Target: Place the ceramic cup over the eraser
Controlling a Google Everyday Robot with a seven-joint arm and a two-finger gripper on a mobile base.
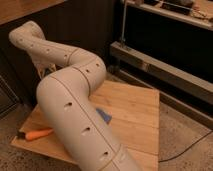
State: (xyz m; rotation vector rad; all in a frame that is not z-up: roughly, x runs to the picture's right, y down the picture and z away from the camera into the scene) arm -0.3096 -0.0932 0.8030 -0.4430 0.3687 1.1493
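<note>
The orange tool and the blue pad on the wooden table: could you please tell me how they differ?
The orange tool is long and slim with a dark tip; the blue pad looks flat. The orange tool lies fully visible near the front left of the table; the blue pad sits mid-table, mostly hidden by the arm. Both rest on the wood, far from the gripper at the rear left.

Workshop: wooden platform (135,107), metal racking (160,67).

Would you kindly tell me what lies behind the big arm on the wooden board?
Only a blue corner shows past the arm; whatever else lies behind it on the board is covered. The shut gripper hangs under the arm's far-left end.
</note>
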